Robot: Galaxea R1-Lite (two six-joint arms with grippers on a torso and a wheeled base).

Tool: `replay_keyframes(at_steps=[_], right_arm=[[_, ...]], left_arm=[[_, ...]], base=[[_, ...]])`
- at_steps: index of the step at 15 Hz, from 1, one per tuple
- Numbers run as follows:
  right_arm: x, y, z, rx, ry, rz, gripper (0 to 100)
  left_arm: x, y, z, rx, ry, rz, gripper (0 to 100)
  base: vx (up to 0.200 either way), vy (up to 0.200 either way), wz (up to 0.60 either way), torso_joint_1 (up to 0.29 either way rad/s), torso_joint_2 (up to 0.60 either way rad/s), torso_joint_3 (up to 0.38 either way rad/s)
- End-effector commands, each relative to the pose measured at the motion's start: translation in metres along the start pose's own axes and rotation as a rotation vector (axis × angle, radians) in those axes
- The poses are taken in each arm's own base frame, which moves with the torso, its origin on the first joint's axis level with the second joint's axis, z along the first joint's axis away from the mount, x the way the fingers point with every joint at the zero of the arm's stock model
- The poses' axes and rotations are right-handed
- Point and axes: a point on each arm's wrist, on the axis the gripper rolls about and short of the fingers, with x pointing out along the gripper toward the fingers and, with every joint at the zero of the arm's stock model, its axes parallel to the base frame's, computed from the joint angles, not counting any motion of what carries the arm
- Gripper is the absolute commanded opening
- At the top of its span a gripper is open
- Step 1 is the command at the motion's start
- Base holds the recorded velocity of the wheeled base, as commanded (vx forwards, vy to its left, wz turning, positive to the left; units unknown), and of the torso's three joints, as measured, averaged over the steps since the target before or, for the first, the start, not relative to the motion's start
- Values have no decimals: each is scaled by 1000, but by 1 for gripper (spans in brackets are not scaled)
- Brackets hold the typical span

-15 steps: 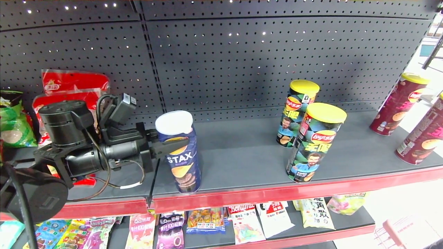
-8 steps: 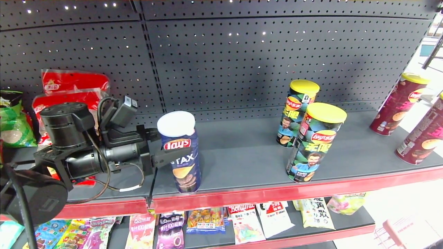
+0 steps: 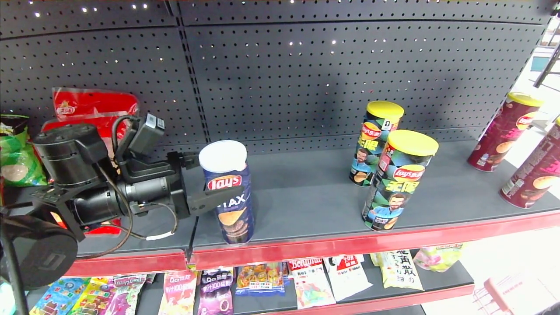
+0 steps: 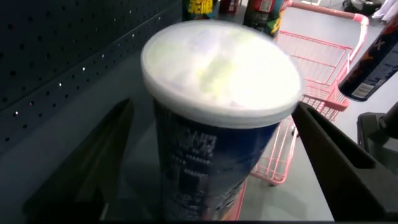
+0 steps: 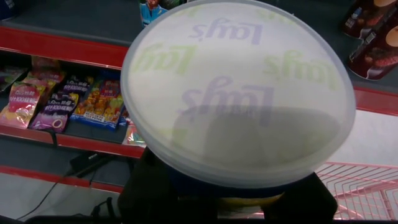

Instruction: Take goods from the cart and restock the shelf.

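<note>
Head camera looks forward and down over the dark grey metal shelf (image 3: 306, 197). Left wrist camera, tight on its white-lidded blue canister (image 4: 217, 118), shared with the head view. Right wrist, closer still, peers down past another white lid (image 5: 236, 87) at that shelf.

The left claw (image 3: 218, 176) has released the blue can (image 3: 229, 210).

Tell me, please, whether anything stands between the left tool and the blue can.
Nothing visible does: the left tool is open around the upright blue can on the shelf, with one finger on each side and a gap to the can.
</note>
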Motion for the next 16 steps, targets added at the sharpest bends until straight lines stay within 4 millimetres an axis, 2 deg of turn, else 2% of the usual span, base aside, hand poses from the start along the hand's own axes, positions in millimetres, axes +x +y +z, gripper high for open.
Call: replay_keyframes(at_steps=[1, 4, 12, 14, 16], right_arm=[[0, 0, 0, 0, 1, 1, 0], [1, 0, 1, 1, 4, 1, 0], [2, 0, 0, 1, 14, 3, 0], [2, 0, 0, 1, 19, 4, 0], [5, -1, 3, 3, 29, 6, 0]], left_arm=[[-3, -3, 10, 25, -24, 1, 100], [-7, -7, 23, 19, -57, 1, 100], [-5, 1, 53, 91, -133, 36, 100], [-5, 4, 54, 85, -146, 158, 100], [-6, 11, 67, 92, -189, 346, 100]], base=[[0, 0, 0, 0, 0, 0], [0, 0, 0, 0, 0, 0], [0, 0, 0, 0, 0, 0], [0, 0, 0, 0, 0, 0], [0, 0, 0, 0, 0, 0]])
